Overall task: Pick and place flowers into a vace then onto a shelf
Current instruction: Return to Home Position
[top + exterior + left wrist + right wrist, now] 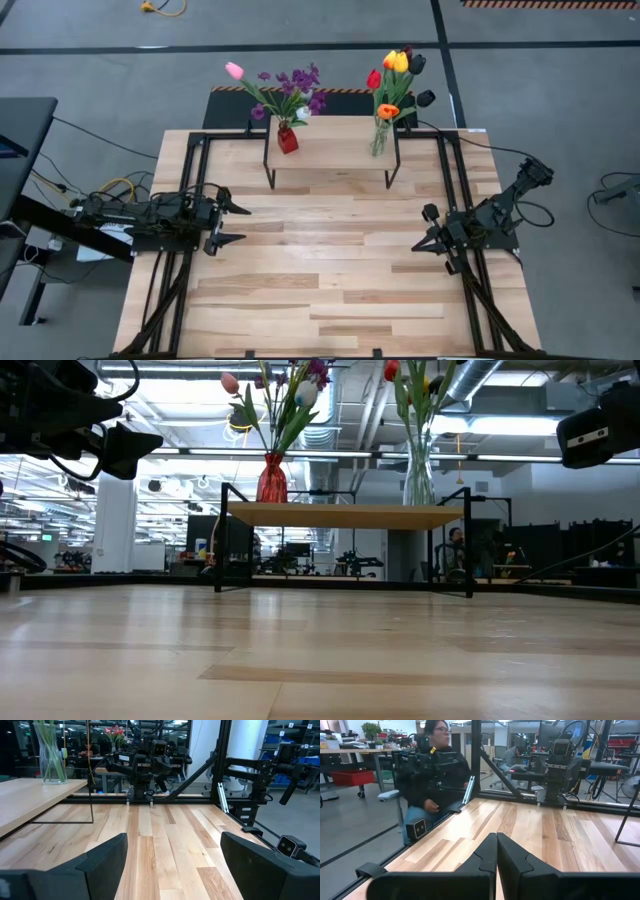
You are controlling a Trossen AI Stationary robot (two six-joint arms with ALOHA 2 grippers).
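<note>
The shelf [330, 140], a low riser with a light wood top and black legs, stands at the table's far middle. On its top stand two vases. A red vase [288, 139] holds pink, purple and white flowers [285, 88]. A clear glass vase [379, 138] holds red, yellow, orange and dark flowers [398, 75]. My left gripper [238, 224] hangs open at the table's left side, level, with nothing between its fingers. My right gripper [418, 246] hangs shut at the right side, level, pointing toward the table's near left.
Bare plank tabletop [330, 270] spreads between the two arms and in front of the shelf. Black frame rails [455, 190] run along the table's sides. A person [432, 767] sits beyond the table's edge in the right wrist view.
</note>
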